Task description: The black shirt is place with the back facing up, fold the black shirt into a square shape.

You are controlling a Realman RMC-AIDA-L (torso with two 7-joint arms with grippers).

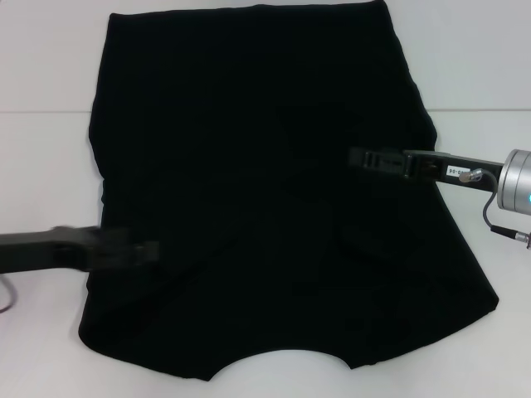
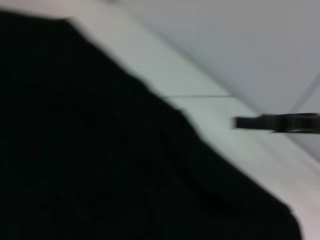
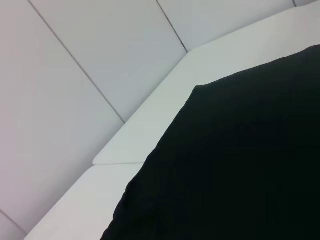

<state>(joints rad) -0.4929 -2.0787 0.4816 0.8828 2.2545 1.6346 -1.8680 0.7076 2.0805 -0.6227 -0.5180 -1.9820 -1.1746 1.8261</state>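
Observation:
The black shirt lies spread flat on the white table, with its curved neckline at the near edge and the sleeves turned inward. My left gripper reaches in from the left over the shirt's near left side. From the right, my right gripper extends low over the shirt's right half. The left wrist view shows the shirt filling most of the picture and the right gripper farther off. In the right wrist view the shirt, the table edge and the floor tiles show.
White table surface borders the shirt on the left, right and far sides. A seam line crosses the table at mid depth. Grey floor tiles lie beyond the table edge.

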